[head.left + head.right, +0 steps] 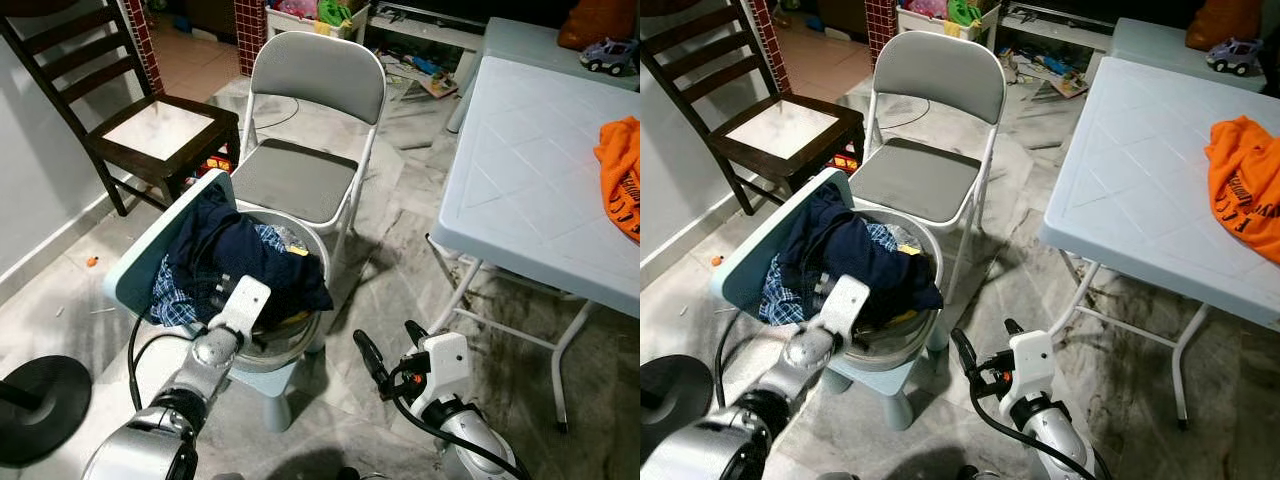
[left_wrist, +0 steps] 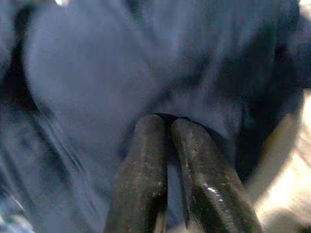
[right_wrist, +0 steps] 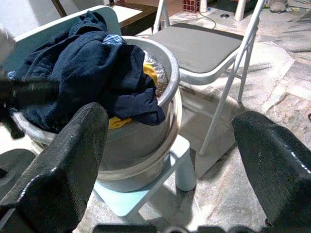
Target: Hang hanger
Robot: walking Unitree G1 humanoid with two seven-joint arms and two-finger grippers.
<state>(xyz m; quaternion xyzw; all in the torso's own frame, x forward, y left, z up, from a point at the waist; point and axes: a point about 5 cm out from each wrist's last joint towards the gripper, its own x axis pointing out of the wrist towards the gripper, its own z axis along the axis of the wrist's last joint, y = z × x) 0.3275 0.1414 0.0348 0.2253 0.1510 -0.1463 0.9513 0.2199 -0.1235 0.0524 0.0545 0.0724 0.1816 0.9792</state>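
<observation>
**A:** Head views first. What could go wrong?

**B:** The left gripper point(image 1: 222, 292) is down among the clothes point(image 1: 240, 250) heaped in the basin point(image 1: 322, 262). I can't make out a hanger; it may be buried. A pull could drag the pile over the rim, or tip the basin off its stool point(image 1: 275, 395).

**A:** And the right gripper point(image 1: 385, 337)?

**B:** It hangs low beside the stool, touching nothing.

**A:** Left wrist view?

**B:** The fingers point(image 2: 146, 160) are pressed together against navy cloth. I judge it could snag fabric rather than a hanger.

**A:** Right wrist view?

**B:** Its fingers point(image 3: 73, 160) are spread wide, facing the basin.

**A:** The room?

**B:** Scuffed marble floor point(image 1: 400, 270), a folding chair point(image 1: 300, 180) just behind the basin, and a table point(image 1: 530, 170) to the right. It's cramped for swinging an arm.
</observation>
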